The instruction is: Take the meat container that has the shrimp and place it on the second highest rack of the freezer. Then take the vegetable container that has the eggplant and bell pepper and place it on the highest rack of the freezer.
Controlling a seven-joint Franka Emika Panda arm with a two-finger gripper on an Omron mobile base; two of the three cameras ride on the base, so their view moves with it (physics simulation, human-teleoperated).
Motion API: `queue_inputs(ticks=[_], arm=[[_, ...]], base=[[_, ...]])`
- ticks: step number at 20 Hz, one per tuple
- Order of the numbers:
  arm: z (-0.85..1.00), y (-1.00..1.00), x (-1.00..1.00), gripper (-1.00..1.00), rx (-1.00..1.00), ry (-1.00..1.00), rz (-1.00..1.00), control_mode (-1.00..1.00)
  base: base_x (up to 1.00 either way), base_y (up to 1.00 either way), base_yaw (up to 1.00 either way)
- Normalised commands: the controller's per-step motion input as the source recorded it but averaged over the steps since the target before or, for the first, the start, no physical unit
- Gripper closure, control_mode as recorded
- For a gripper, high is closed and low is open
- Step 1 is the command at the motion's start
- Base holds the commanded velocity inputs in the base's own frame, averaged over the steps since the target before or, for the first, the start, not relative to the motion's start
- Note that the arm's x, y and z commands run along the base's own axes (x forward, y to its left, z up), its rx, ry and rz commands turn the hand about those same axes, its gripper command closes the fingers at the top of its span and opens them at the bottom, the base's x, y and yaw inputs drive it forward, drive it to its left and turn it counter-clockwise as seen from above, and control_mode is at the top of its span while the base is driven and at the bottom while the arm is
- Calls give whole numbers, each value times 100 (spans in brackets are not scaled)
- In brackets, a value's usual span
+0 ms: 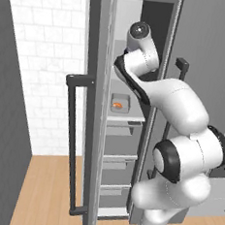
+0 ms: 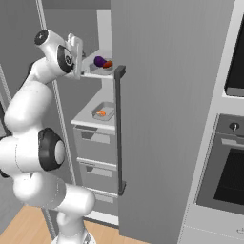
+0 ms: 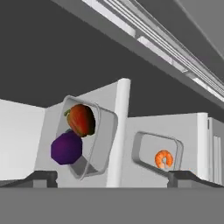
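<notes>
Purple eggplant [image 3: 66, 148] w/ bell pepper [image 3: 81, 120] in clear tray – gripper [image 3: 113, 178] open, empty.

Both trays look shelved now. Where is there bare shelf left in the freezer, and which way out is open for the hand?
On the lower shelf, bare panel lies left of and before the shrimp tray. The highest rack is crowded: the vegetable tray sits beside the gripper. The gap between the two shelves looks open for backing out.
</notes>
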Motion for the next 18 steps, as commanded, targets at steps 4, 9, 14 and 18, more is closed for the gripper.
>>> queue_inputs(ticks=[4, 9, 14, 18], arm=[[-55, -42, -100, -100, 0, 10, 0, -100], [-65, -56, -100, -100, 0, 1, 5, -100], [-18, -30, -100, -100, 2, -5, 12, -100], [-8, -24, -98, -100, 2, -6, 13, -100]], base=[[0, 0, 0], [0, 0, 0], [0, 0, 0], [0, 0, 0]])
